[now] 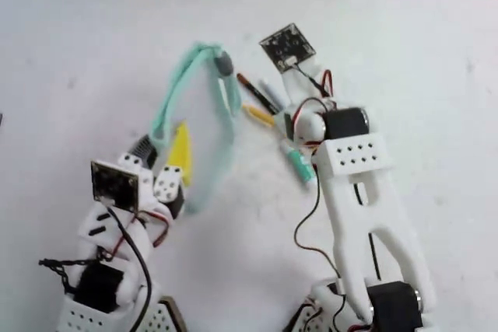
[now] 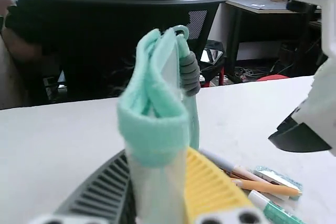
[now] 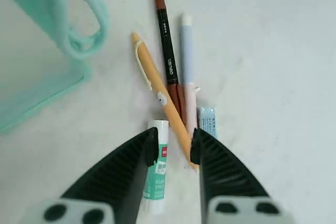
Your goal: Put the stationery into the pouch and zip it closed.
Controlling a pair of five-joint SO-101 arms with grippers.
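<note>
Mint pouch (image 1: 226, 126) stands on edge on the desk (image 1: 405, 60), lengthwise away from the left hand (image 1: 163, 153) pinching its near end; right hand (image 3: 173, 145) hovers spread over the pens (image 3: 169, 61) (parallel, lying lengthwise away from it).

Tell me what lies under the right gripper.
Under the right gripper, open, lie the orange pen and the glue stick; beside them a brown pen, a pale pen and a small blue block. Its fingers cover the orange pen's end.
</note>
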